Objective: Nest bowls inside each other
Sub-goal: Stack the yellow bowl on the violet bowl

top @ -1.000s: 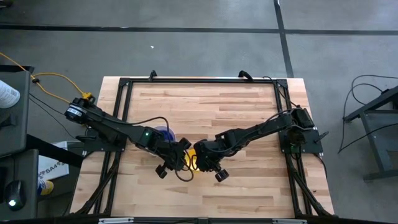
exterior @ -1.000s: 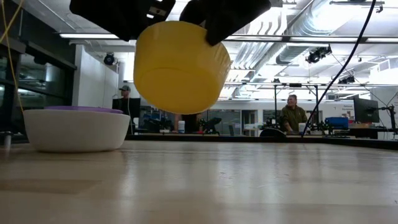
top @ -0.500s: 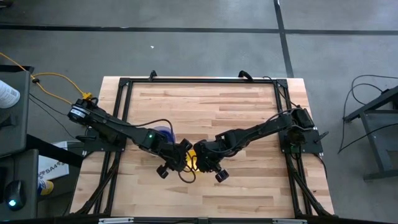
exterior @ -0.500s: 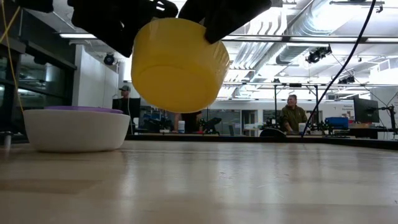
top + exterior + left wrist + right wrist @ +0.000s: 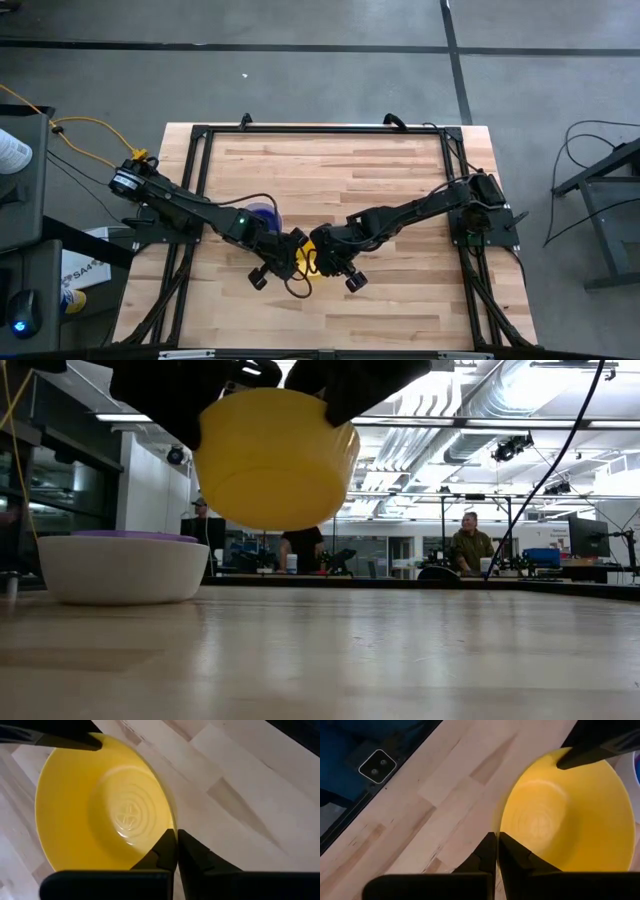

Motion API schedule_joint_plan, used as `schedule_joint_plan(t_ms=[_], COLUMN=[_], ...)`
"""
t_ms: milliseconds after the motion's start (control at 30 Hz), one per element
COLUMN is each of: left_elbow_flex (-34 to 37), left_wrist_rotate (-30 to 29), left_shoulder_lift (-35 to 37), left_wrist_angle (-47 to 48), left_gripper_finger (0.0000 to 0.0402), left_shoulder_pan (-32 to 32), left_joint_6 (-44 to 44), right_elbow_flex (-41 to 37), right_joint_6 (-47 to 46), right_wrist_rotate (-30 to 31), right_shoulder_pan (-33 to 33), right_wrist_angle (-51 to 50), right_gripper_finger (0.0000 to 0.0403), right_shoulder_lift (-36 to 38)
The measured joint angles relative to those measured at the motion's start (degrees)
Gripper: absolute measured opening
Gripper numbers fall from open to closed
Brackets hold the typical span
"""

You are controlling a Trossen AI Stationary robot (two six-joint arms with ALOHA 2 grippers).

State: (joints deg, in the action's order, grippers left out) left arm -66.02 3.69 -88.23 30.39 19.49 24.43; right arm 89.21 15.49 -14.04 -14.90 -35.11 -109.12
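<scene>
The yellow bowl [image 5: 272, 460] hangs above the table's middle, mouth up, and both grippers are shut on its rim. My left gripper [image 5: 176, 845] comes in from the left, my right gripper [image 5: 497, 849] from the right, on opposite sides of the bowl [image 5: 305, 260]. A white bowl [image 5: 122, 568] stands on the table to the left with a purple bowl's rim [image 5: 130, 535] showing inside it. The other bowls are hidden or out of view. My left gripper pinches the yellow bowl's rim [image 5: 169, 822] between its two fingers, one inside the bowl and one outside. The fingers slant down from the table's left side. The bowl is lifted clear of the table. My right gripper pinches the opposite part of the rim [image 5: 498, 827], one finger inside and one outside. Its fingers slant down from the table's right side. The bowl hangs clear, slightly tilted.
The white and purple stack [image 5: 262, 213] sits just behind my left arm. A black frame [image 5: 320, 130] runs around the wooden table top. Bare wood lies toward the near and far edges. People stand in the room beyond the table.
My left gripper has shut on the yellow bowl's rim while my right gripper has kept its hold. The bowl has shifted a little toward the table's left and stays lifted clear.
</scene>
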Motion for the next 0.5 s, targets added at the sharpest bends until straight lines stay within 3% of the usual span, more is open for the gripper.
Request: schedule_joint_plan(t_ms=[500], left_elbow_flex=[0.0], left_wrist_rotate=[0.56], left_shoulder_lift=[0.0], left_wrist_angle=[-0.43], left_gripper_finger=[0.0001], left_shoulder_pan=[0.04], left_joint_6=[-0.39], right_elbow_flex=[0.0], right_joint_6=[0.98], right_wrist_rotate=[-1.23], right_shoulder_pan=[-0.09], right_wrist_angle=[1.57], right_gripper_finger=[0.002], right_shoulder_lift=[0.0])
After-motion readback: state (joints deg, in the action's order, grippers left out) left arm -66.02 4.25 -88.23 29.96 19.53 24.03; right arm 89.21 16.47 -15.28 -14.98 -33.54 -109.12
